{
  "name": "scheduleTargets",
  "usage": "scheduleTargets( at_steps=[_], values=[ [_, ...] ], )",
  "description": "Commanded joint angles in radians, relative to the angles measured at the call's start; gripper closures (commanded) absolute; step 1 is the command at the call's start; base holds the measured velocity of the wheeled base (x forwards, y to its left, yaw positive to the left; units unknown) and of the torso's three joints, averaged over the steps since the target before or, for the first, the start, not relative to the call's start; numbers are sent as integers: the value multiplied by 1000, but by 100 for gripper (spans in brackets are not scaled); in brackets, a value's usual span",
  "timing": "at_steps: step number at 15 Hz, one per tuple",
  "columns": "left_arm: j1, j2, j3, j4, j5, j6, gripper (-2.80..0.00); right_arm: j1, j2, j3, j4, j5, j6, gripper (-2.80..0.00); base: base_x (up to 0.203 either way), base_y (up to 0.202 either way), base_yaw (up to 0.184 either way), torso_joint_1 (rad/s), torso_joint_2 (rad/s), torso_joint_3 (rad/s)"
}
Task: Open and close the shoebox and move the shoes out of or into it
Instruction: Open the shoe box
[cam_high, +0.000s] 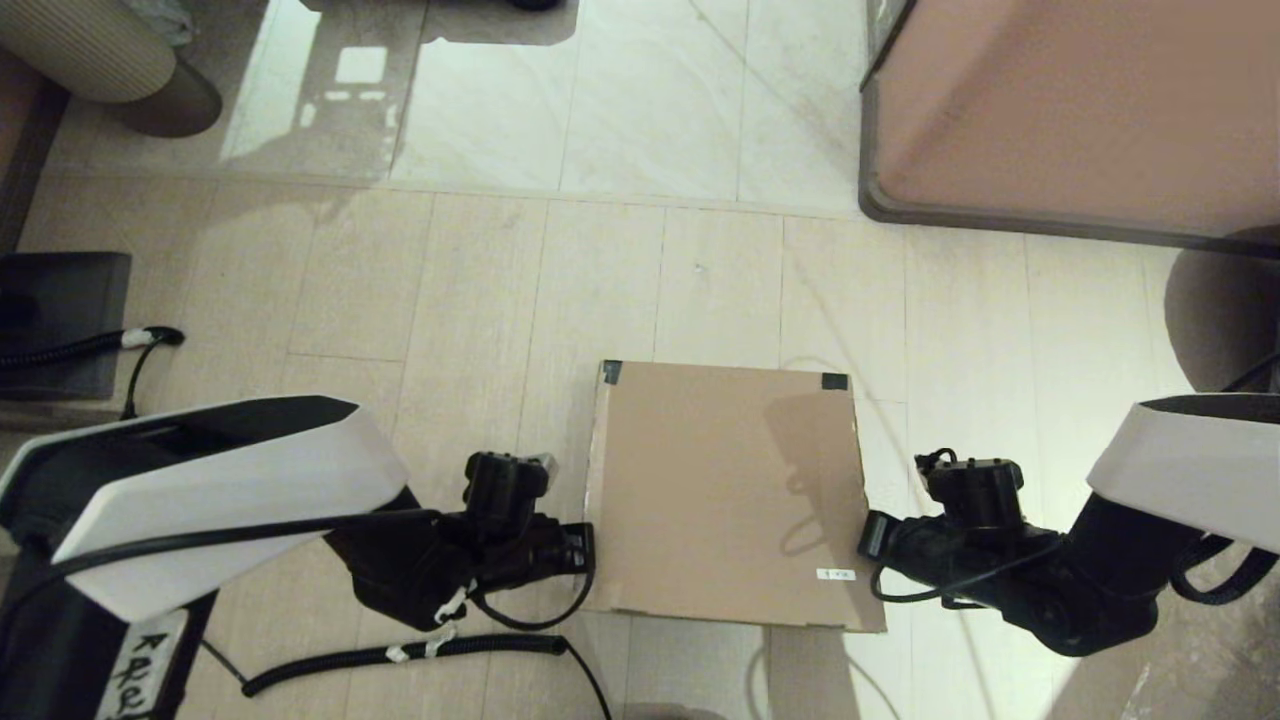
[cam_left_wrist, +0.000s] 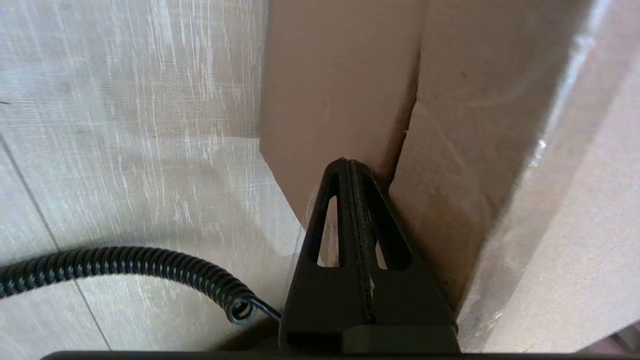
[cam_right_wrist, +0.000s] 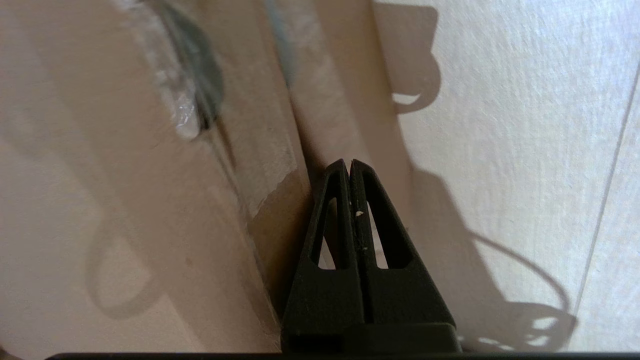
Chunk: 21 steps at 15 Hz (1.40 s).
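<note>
The flat brown cardboard shoebox (cam_high: 728, 495), lid down, lies on the floor between both arms, the left gripper (cam_left_wrist: 348, 162) and right gripper (cam_right_wrist: 348, 162) each with fingers pressed together, tips at its left and right side walls.

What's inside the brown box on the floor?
You can't see inside. The shoebox has its lid down flat, so anything in it is hidden. On top there are only a small white label and two black patches at the far corners. The left gripper and right gripper sit shut against its sides.
</note>
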Motion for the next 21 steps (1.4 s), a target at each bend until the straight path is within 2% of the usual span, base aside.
scheduleTargets(
  at_steps=[1, 3, 5, 8, 10, 13, 15, 18, 21],
  values=[
    [-2, -49, 1, 18, 7, -7, 0, 1, -62, 6, 15, 2, 4, 0, 0, 0, 0, 0, 0, 0],
    [-16, -82, -1, 41, 25, -43, 0, 1, -109, 7, 61, 2, 4, 0, 0, 0, 0, 0, 0, 0],
    [-23, -103, -1, 49, 41, -50, 0, 0, -144, 8, 92, 3, 5, 0, 0, 0, 0, 0, 0, 0],
    [-26, -141, -4, 69, 46, -59, 0, 0, -208, 8, 166, 12, 62, 0, 0, 0, 0, 0, 0, 0],
    [-34, -165, -16, 91, 66, -115, 0, 0, -257, 8, 227, 77, 158, 0, 0, 0, 0, 0, 0, 0],
    [-44, -214, -52, 159, 99, -263, 0, 0, -301, 11, 283, 153, 310, 0, 0, 0, 0, 0, 0, 0],
    [-47, -248, -72, 205, 106, -351, 0, 0, -310, 31, 294, 193, 365, 0, 0, 0, 0, 0, 0, 0],
    [-51, -270, -81, 216, 118, -417, 0, 0, -313, 41, 295, 214, 453, 0, 0, 0, 0, 0, 0, 0],
    [-45, -282, -79, 222, 149, -422, 0, 0, -311, 50, 293, 215, 462, 0, 0, 0, 0, 0, 0, 0]
  ],
)
